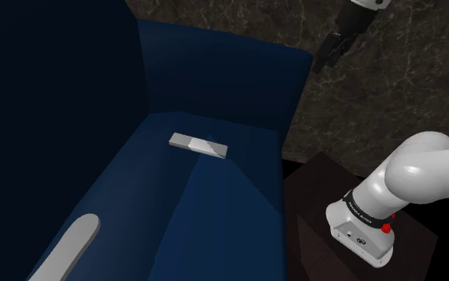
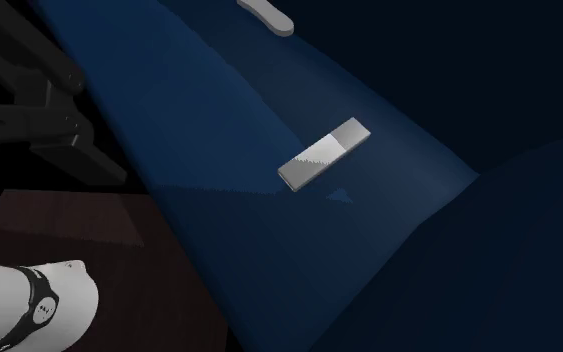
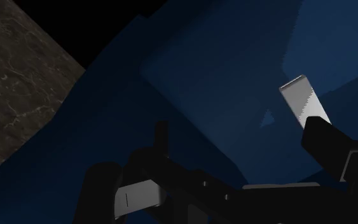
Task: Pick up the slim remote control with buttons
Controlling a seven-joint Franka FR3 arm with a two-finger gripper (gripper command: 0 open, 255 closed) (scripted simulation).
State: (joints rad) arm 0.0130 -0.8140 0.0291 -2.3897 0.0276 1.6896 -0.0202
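A flat grey rectangular remote [image 1: 197,144] lies on the blue sofa seat [image 1: 214,207], close to the backrest; I also see the remote [image 2: 322,154] in the second exterior view. My black gripper [image 1: 327,56] hangs high, beyond the sofa's armrest and well away from the remote toward the shoulder view's upper right. In the wrist view the remote [image 3: 304,102] lies ahead of the gripper [image 3: 244,143], just past the right-hand finger [image 3: 327,143]. The fingers stand apart with nothing between them.
A second slim, rounded light-grey object [image 1: 75,243] rests on the seat at the shoulder view's lower left. The sofa's armrest [image 1: 290,88] stands between the gripper and the remote. A dark marbled wall [image 1: 390,96] is behind, and the dark brown stand [image 1: 314,191] is beside the sofa.
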